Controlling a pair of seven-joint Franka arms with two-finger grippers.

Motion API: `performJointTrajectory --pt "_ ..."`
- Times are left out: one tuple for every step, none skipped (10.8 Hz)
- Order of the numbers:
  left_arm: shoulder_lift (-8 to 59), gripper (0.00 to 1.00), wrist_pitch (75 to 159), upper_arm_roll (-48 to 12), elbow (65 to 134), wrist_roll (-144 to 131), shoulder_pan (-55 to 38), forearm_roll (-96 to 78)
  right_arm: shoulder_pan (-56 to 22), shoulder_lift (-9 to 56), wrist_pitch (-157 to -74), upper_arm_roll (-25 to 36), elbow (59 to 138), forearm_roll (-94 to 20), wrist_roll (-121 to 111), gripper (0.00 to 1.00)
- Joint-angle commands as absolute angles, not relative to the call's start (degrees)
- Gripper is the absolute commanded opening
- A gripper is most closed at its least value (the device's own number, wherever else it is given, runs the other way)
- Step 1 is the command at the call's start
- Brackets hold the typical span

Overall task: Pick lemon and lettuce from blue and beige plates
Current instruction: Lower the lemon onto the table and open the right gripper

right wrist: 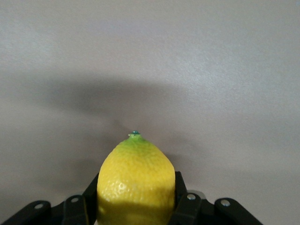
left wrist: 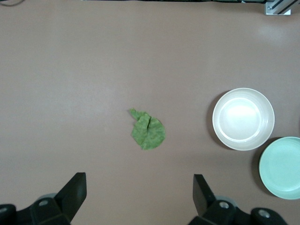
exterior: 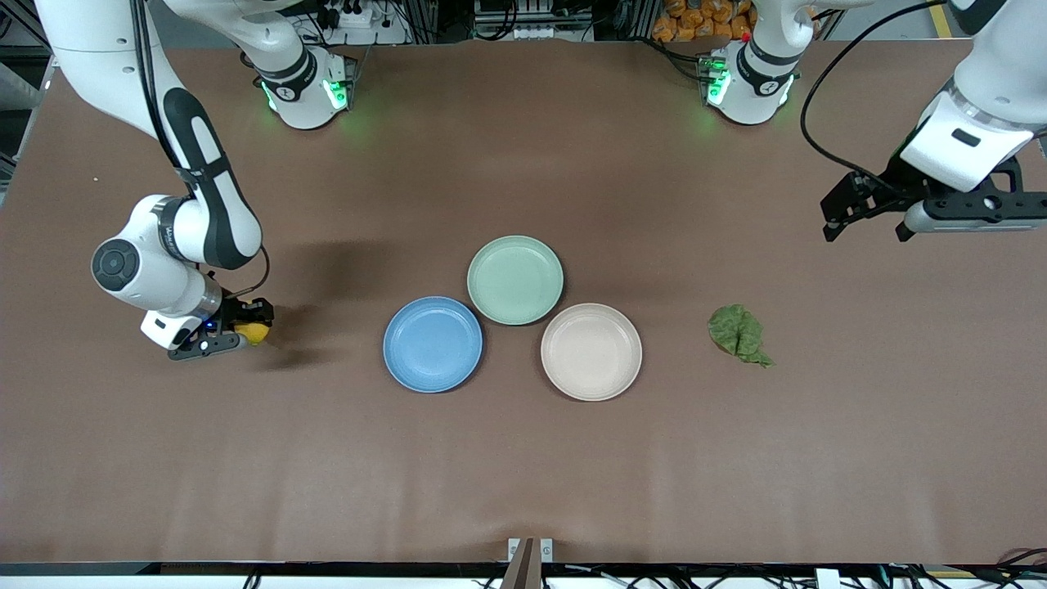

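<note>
Lemon (exterior: 256, 332): clamped between the fingers of the right gripper (exterior: 245, 327), low over the bare table (exterior: 523, 474) toward the right arm's end, well apart from the plates; its green-tipped point stuck out past the fingertips in the right wrist view.
Lettuce (exterior: 739, 334): lay flat on the table toward the left arm's end, near the beige plate (exterior: 591, 352) but not touching it.
Blue plate (exterior: 433, 344): sat bare on the table, beside the beige plate and just nearer the front camera than the mint-green plate (exterior: 515, 280).
Right arm: reached down from its base, elbow bent, wrist turned so the gripper pointed almost straight down just above the tabletop.
Left gripper (exterior: 867, 214): hung high over the table's left-arm end, jaws spread wide and holding nothing; its wrist camera looked down on the lettuce.
Left arm: folded back, forearm angled down, hand pointed nearly straight down.
</note>
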State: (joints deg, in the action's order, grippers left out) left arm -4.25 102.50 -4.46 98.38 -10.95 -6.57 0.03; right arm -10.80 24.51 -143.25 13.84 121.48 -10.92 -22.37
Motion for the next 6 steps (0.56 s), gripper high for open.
performJointTrajectory --pt "-1.0 1.0 94.3 -4.4 90.7 -9.6 -6.8 -1.2 -9.1 26.4 -148.3 12.2 122.6 -10.0 -22.7 0.08" --pt "-0.9 1.0 92.2 -4.4 89.9 -9.2 -6.9 -1.1 -9.1 26.8 -148.8 12.0 122.6 -10.1 -22.6 0.08" --pt "-1.0 1.0 91.8 -4.5 89.8 -7.9 -6.9 -1.1 -8.9 27.0 -148.8 11.7 122.6 -10.1 -22.6 0.09" --pt "-1.1 1.0 91.7 -4.5 89.8 -7.7 -6.9 -1.1 -8.8 27.5 -148.6 11.7 122.4 -10.1 -22.3 0.2" --pt "-1.1 1.0 90.6 -4.6 89.5 -7.7 -6.9 -1.1 -8.9 27.9 -148.5 11.7 122.3 -10.2 -22.2 0.33" --pt "-1.1 1.0 89.7 -4.5 89.1 -7.7 -6.8 -1.1 -9.0 27.9 -148.4 11.7 122.2 -10.3 -22.0 0.59"
